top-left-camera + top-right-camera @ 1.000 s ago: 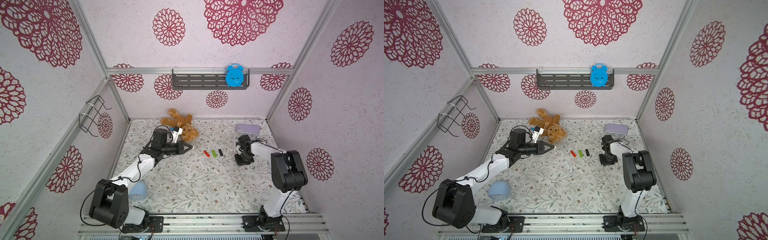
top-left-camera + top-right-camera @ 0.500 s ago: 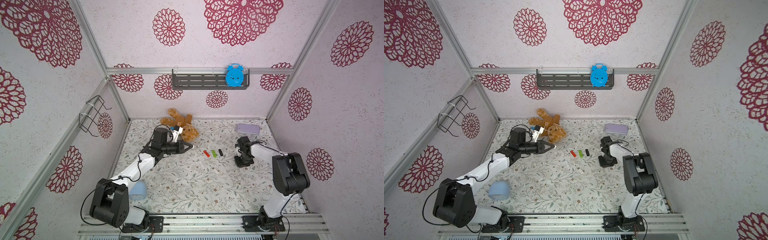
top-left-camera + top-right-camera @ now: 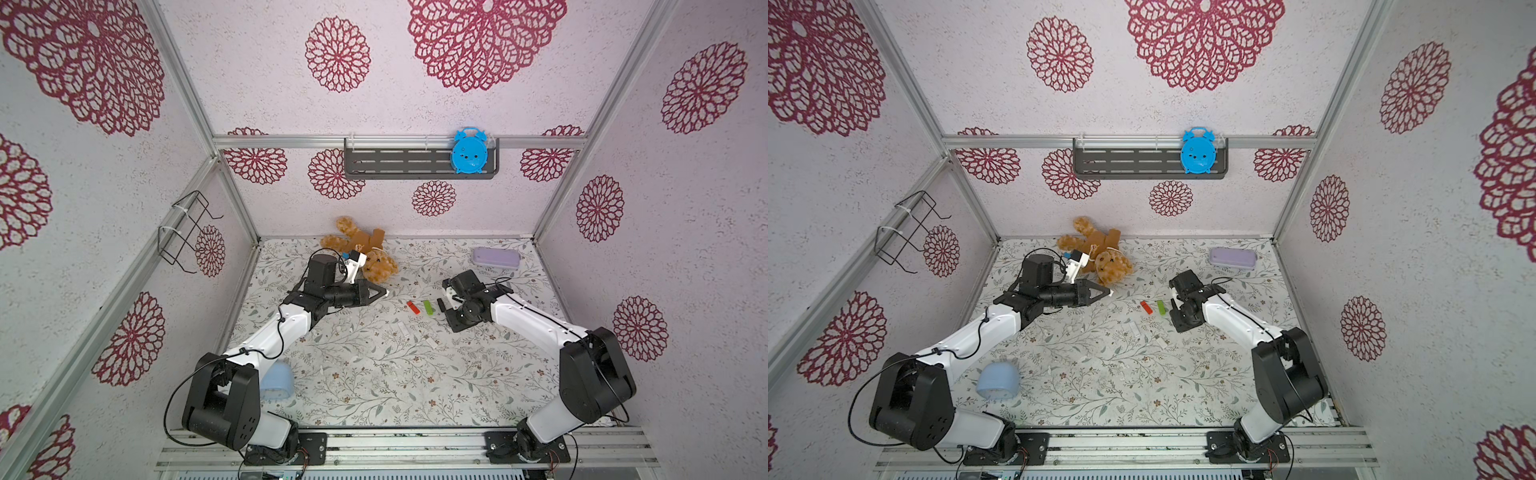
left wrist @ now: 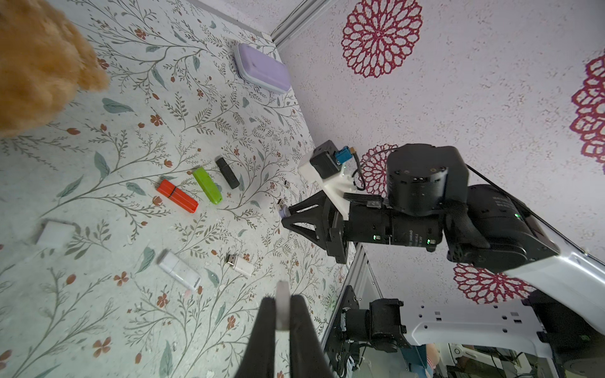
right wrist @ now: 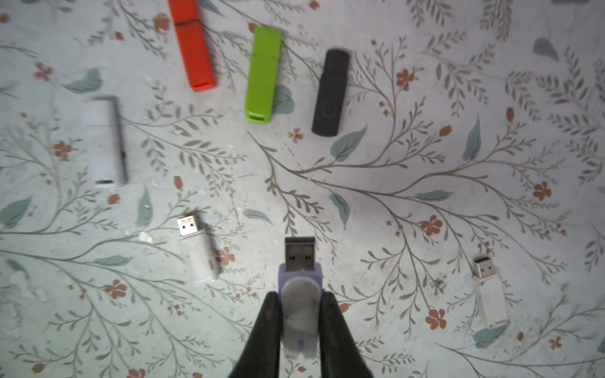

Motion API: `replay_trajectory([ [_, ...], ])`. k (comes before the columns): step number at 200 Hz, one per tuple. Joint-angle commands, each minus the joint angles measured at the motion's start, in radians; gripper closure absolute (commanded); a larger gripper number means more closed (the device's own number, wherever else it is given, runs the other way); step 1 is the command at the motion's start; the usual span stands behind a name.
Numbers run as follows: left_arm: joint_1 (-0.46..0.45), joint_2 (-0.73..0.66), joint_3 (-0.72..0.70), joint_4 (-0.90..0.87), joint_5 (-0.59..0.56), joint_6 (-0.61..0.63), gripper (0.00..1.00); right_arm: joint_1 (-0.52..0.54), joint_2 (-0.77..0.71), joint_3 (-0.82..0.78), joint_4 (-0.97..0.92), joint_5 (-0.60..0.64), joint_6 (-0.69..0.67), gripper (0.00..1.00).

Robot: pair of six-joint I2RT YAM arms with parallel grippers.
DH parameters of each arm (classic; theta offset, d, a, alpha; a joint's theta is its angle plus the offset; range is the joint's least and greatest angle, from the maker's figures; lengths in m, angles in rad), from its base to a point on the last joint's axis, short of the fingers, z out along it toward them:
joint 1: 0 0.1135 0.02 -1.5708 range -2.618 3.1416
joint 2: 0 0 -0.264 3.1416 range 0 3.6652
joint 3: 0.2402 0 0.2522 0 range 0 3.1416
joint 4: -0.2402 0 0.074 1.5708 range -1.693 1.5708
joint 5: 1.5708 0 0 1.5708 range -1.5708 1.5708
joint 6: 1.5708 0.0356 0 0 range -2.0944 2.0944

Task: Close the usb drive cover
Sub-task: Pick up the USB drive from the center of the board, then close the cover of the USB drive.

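Status at this moment, as I read it from my station.

The right gripper point(image 5: 300, 299) is clenched on the pale purple USB stick point(image 5: 300, 281), pinching its rounded body from both sides. The metal plug is bare and points away from the jaws. The stick is lifted clear of the table point(image 3: 374, 374), near the black stick point(image 5: 330, 93).

The left gripper point(image 4: 283, 298) is clenched on a thin pale piece that I take to be the cover point(image 4: 283, 309). It is blurred, so I cannot confirm its opening or which way it faces.

In both top views the two grippers are well apart, with the red stick point(image 3: 412, 307) and green stick point(image 3: 427, 306) lying between them.

Risks noted:
- The purple stick is held on a curved body, so a push on the plug may make it pivot or slide back in the jaws.
- A cover presented off-line or reversed would jam on the plug edge or pop loose.
- A low approach could sweep the loose sticks.
- The left arm works just beside the teddy bear point(image 3: 376, 266) and could snag it.
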Motion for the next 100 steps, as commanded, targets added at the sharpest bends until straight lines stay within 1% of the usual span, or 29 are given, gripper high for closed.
replay_trajectory([
  [1, -0.006, 0.025, 0.035, 0.003, 0.041, 0.008, 0.91, 0.070, -0.107, -0.036, 0.118, -0.004, -0.045, 0.81],
  [23, -0.007, 0.037, 0.038, -0.007, 0.059, 0.013, 0.91, 0.135, -0.157, -0.065, 0.178, -0.008, -0.109, 0.80],
  [51, -0.010, 0.063, 0.057, -0.028, 0.107, 0.022, 0.91, 0.211, -0.177, -0.067, 0.201, 0.001, -0.190, 0.80],
  [72, -0.017, 0.081, 0.070, -0.067, 0.128, 0.048, 0.91, 0.254, -0.180, -0.057, 0.214, -0.003, -0.216, 0.80],
  [100, -0.032, 0.098, 0.073, -0.075, 0.152, 0.055, 0.91, 0.300, -0.173, -0.029, 0.218, -0.002, -0.231, 0.80],
])
